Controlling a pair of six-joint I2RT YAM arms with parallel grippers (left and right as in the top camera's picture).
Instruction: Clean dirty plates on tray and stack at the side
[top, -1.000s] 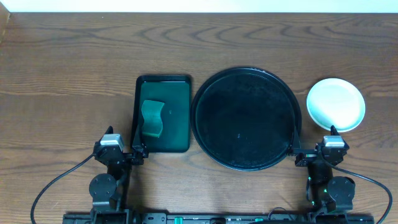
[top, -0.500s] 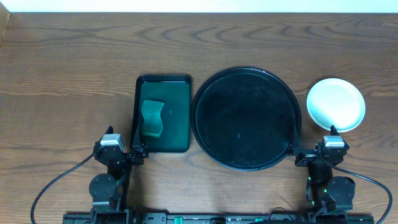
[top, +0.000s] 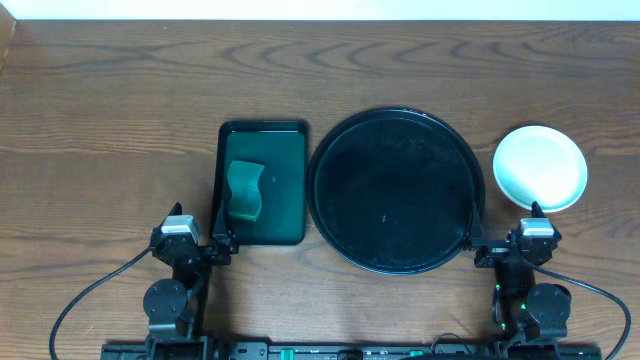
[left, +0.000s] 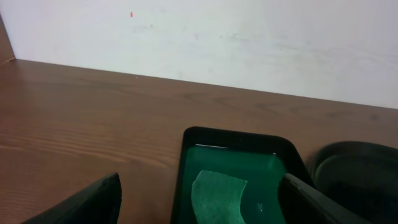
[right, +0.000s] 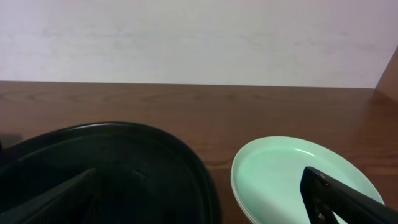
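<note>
Overhead camera is showing the plates (top: 540, 167) sitting as one white disc on the wooden worktop (top: 100, 120), just to the right of the round black tray (top: 396, 190) and not touching its rim. The tray is lying at the middle of the worktop, its glossy floor showing bare. Just beside its left edge a smaller dark green rectangular tray (top: 285, 190) is lying, with a green sponge (top: 244, 191) resting flat in its left half.

Both arms are sitting low at the near edge of the worktop, the left one below the green tray's near left corner and the right one below the plates.

Left wrist camera is showing the left end effector (left: 202, 196) standing wide open and gripping nothing. Its two dark fingers are framing the green tray and the sponge, with the black tray's rim peeking in at far right and a pale wall (left: 249, 43) rising behind the worktop.

Right wrist camera is showing the right end effector (right: 199, 193) also spread wide and holding nothing. One finger is sitting over the black tray and the other over the plates, which are looking pale aqua here. A second edge is showing under the top plate's near rim, but how many plates are lying in the pile cannot be told.
</note>
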